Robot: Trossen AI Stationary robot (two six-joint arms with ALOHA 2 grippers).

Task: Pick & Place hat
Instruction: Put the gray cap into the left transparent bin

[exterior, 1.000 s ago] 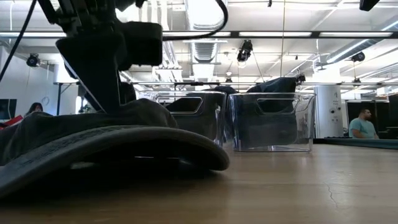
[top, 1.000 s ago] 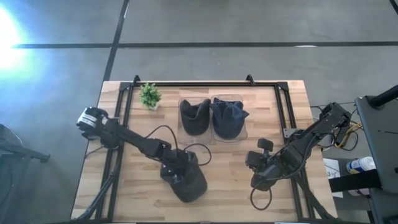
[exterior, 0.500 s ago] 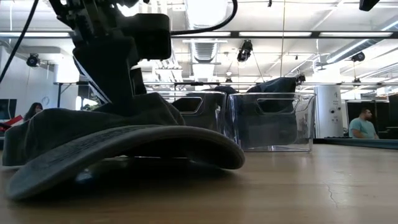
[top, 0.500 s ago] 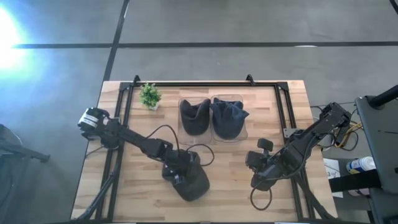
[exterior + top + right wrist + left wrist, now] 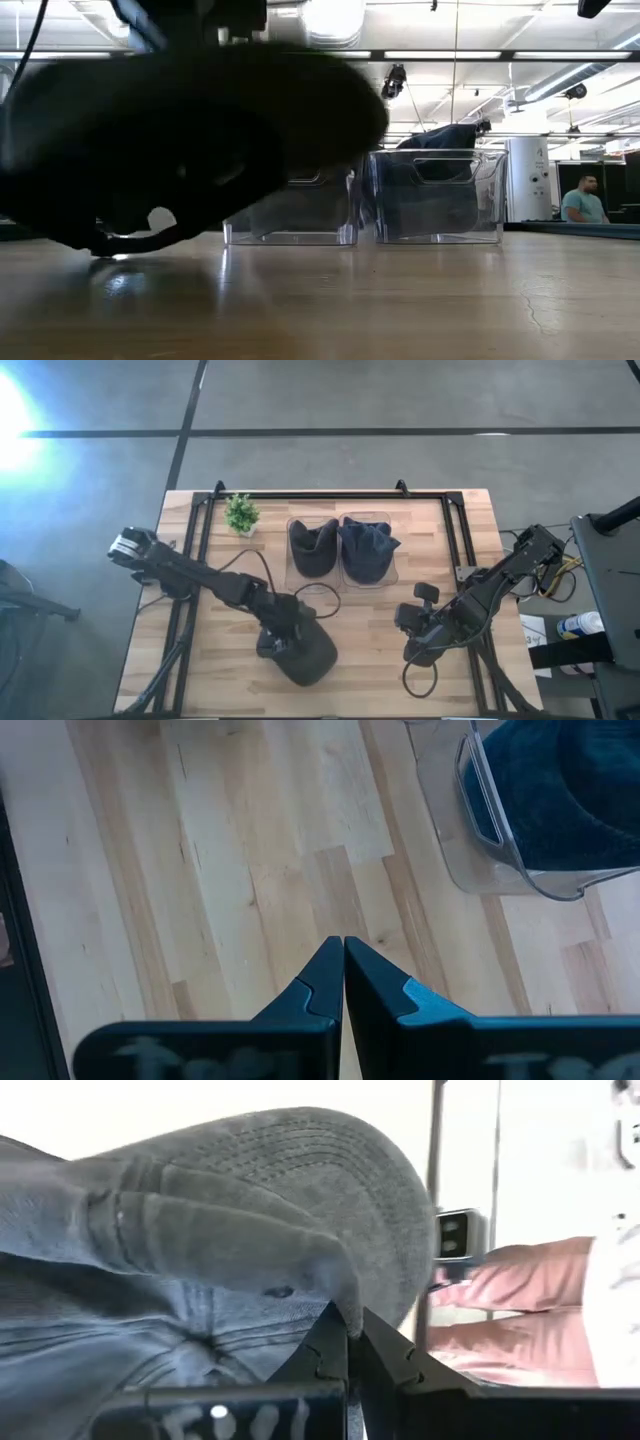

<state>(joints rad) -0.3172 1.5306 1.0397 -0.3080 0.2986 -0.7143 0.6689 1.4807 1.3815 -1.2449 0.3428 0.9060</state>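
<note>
A dark grey cap [image 5: 312, 656] hangs from my left gripper [image 5: 281, 643] at the table's near middle. In the low view the cap [image 5: 180, 140] is a dark mass clear of the table top. The left wrist view shows its stitched brim [image 5: 300, 1170] beyond the shut fingers [image 5: 350, 1330]. My right gripper [image 5: 405, 622] is shut and empty over bare wood to the right, fingertips together in its wrist view [image 5: 343, 952]. My left gripper pinches a bunched fold of the cap's crown cloth [image 5: 335, 1292] between its two fingers, close to where the crown meets the brim. The fingers come from above. The cap is lifted clear of the table and hangs around and below the fingers.
Two clear bins [image 5: 313, 550] [image 5: 368, 552] stand side by side at the far middle, each holding a dark hat; they also show in the low view [image 5: 440, 195]. A small potted plant [image 5: 240, 513] stands at the far left. A black frame rail [image 5: 330, 494] runs along the far edge.
My left gripper has gone up with the cap. The cap, which lay on the table with its brim on the wood, is now lifted clear and hangs from the fingers. My right arm has kept still.
</note>
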